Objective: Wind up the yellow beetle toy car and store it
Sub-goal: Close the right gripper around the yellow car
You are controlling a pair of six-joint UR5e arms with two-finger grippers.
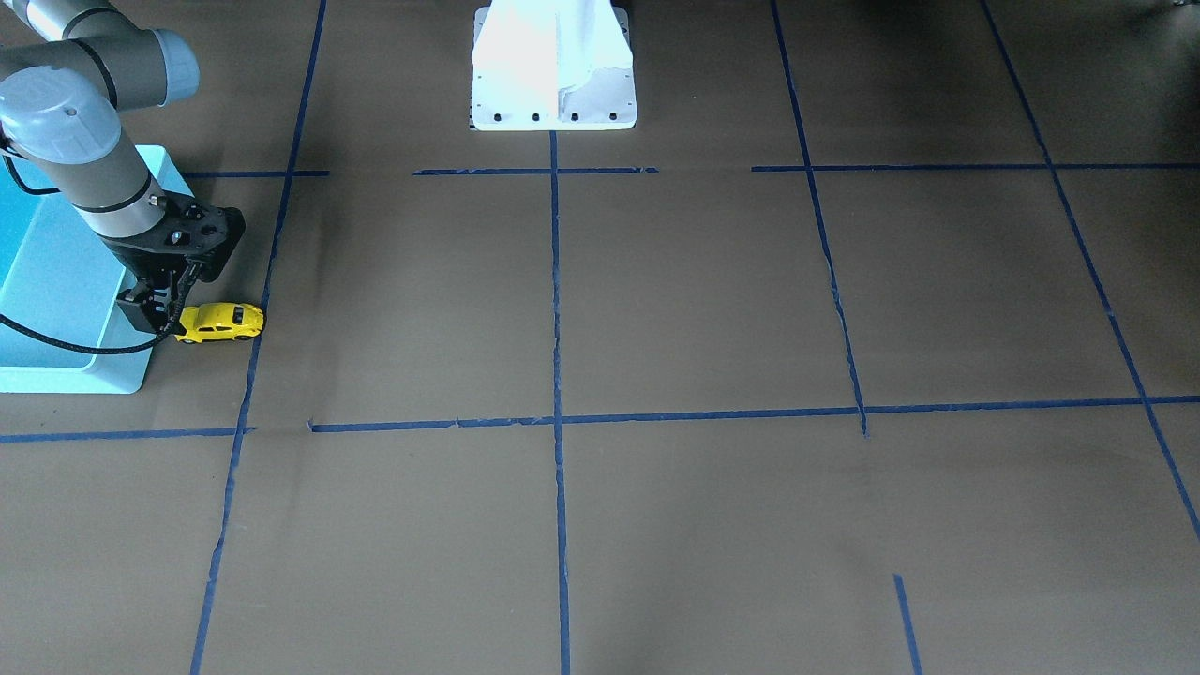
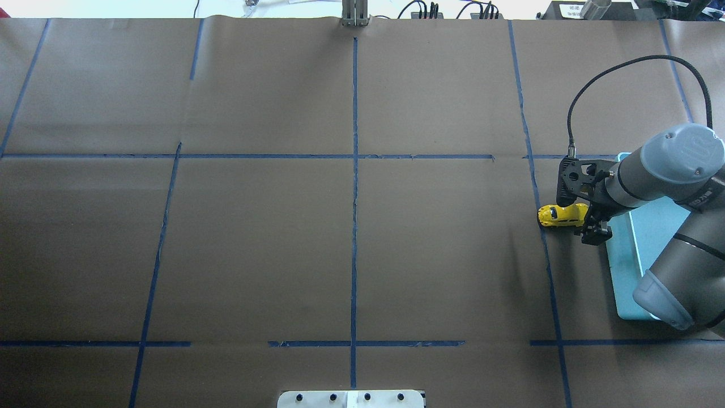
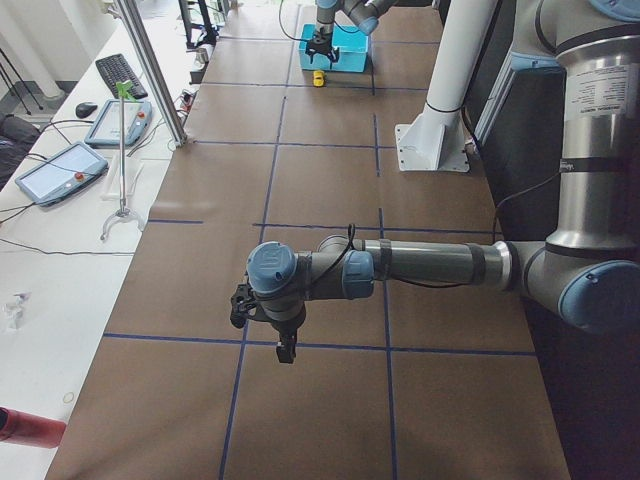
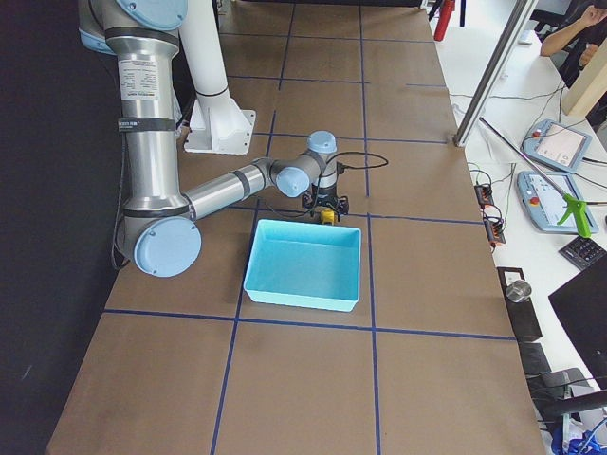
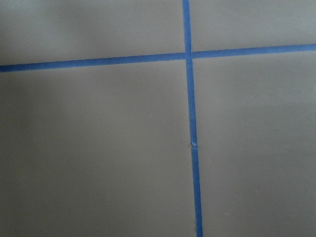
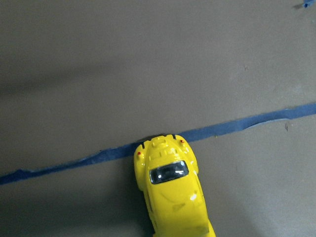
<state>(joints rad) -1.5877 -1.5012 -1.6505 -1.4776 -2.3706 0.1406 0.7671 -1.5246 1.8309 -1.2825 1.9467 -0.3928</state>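
**A:** What does the right gripper (image 2: 589, 220) have?

**B:** It is low over the table, at one end of the yellow beetle toy car (image 1: 221, 321). The jaws seem to straddle that end. They stand wide open, but I cannot tell whether they have actually clamped it. The wrist view shows no fingers, only the car's roof running out from under the hand.

**A:** And beyond the fingers?

**B:** The car stands on its wheels on the paper. Its far end just touches a blue tape line (image 6: 237, 127). The turquoise bin (image 1: 75, 380) lies behind the hand, just beside it.

**A:** How would it handle?

**B:** I judge it light, hard and glossy, so it is likely slippery on the rounded roof. I would take it across the flanks, between the wheels. That leaves the wheels free to roll on the paper for winding.

**A:** The other arm?

**B:** The left gripper (image 3: 285, 348) hangs well away over bare table, and its jaws stand wide open.
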